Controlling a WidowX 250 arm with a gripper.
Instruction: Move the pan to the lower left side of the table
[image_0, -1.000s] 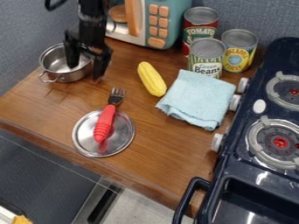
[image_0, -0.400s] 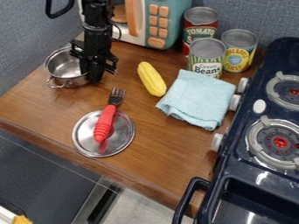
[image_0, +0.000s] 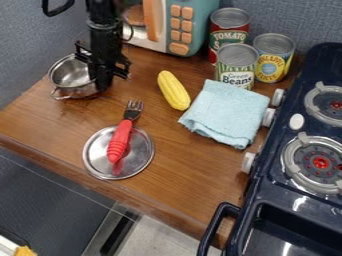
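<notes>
Gripping the pan (image_0: 69, 75) by its right wall, upper left of the frame; my hand (image_0: 102, 88) is narrow, rim pinched between the fingers as far as I can judge, inner side partly blocked from sight. Pan is upright, its small loop handle (image_0: 59, 94) pointing down-left. Target, I'd say, is the bare strip of desk (image_0: 40, 123) at the left, below the pan and beside the metal lid (image_0: 97, 152). Main risk: the grip is off to one side, so the pan could swing or tip around my fingers if the pinch is light. Thin smooth wall, could slip too, likelier if I pull fast. Going too far right on the way down would bump the lid or the red-handled fork (image_0: 120, 139) lying across it, and might set the pan down on top of them. Too far down-left and the base could hang over the desk edge and drop. Dragging instead of carrying might catch the base and twist it. Corn (image_0: 174, 90) is well apart, low risk.
</notes>
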